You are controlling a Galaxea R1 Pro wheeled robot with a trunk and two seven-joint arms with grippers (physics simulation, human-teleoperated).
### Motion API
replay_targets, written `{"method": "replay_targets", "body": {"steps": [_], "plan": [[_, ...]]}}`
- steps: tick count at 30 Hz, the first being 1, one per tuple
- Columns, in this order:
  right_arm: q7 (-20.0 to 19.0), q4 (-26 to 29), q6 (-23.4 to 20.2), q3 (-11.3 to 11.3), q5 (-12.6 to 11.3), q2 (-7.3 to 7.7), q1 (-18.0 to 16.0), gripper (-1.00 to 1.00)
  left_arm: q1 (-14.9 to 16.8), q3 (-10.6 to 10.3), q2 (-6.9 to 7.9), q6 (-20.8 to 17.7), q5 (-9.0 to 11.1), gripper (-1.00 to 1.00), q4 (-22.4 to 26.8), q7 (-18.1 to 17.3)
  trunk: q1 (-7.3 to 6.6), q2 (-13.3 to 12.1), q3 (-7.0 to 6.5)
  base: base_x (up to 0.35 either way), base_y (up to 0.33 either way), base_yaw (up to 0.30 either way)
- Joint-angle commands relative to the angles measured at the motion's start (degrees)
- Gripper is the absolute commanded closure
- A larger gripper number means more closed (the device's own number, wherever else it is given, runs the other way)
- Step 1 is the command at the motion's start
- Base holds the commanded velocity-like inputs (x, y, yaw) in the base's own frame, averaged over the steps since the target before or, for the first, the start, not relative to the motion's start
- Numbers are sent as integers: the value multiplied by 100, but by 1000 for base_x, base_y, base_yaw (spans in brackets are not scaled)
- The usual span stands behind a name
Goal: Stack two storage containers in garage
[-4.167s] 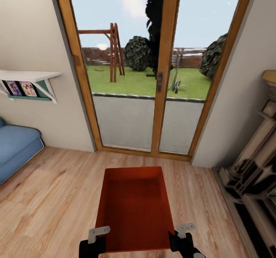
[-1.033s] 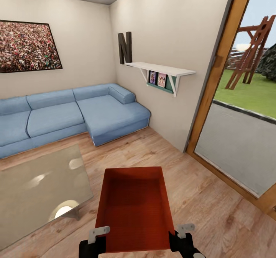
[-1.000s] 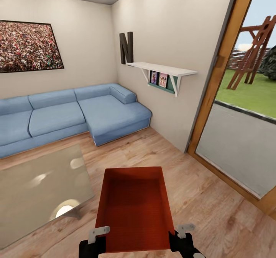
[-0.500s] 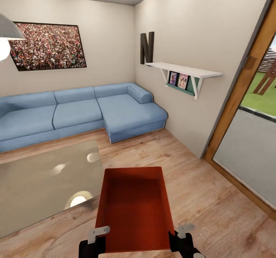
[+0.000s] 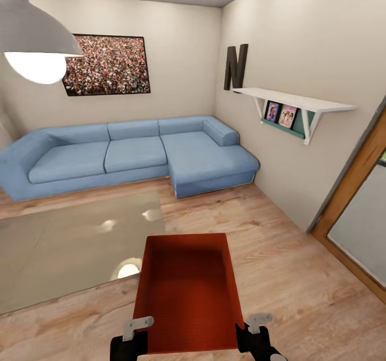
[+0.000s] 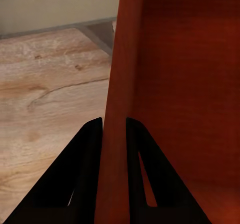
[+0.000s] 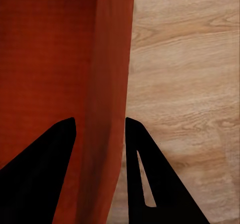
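A lamp (image 5: 33,39) hangs at the far left, above a sofa (image 5: 123,155) and a grey coffee table (image 5: 69,243) on the plank floor (image 5: 289,264). The left gripper (image 5: 128,345) pinches the bin's (image 5: 187,291) left wall, with a finger (image 6: 82,174) on each side. The bin is carried level in front of the trunk, by the coffee table's edge, over the planks. The right gripper (image 5: 256,340) clamps the right wall likewise. With thin walls, a fast turn could slip the bin; its front corner might clip the sofa or the door frame (image 5: 351,184).
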State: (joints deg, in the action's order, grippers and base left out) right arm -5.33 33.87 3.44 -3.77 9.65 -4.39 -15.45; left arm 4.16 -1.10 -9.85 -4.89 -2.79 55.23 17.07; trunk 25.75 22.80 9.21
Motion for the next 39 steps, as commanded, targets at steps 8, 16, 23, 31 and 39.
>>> {"method": "replay_targets", "body": {"steps": [8, 16, 23, 31, 39], "plan": [[-82, -4, 14, -45, 46, -107, 1, 100, 6, 4, -15, -47, -99, 100, 20, 68, 3, 12, 12, 0, 260, 295], [-82, -4, 16, -45, 46, -107, 0, 100, 6, 5, -15, -47, -99, 100, 23, 69, 3, 12, 12, 0, 277, 295], [-82, -4, 16, -39, 46, -107, -1, 100, 6, 6, -15, -47, -99, 100, 23, 69, 3, 12, 12, 23, 283, 295], [-82, -4, 16, -38, 46, -106, 0, 100, 6, 5, -15, -47, -99, 100, 21, 69, 3, 12, 12, 126, 298, 295], [-82, -4, 15, -36, 46, -106, 3, 100, 6, 5, -15, -47, -99, 100, 20, 69, 3, 12, 12, 191, 283, 295]]}}
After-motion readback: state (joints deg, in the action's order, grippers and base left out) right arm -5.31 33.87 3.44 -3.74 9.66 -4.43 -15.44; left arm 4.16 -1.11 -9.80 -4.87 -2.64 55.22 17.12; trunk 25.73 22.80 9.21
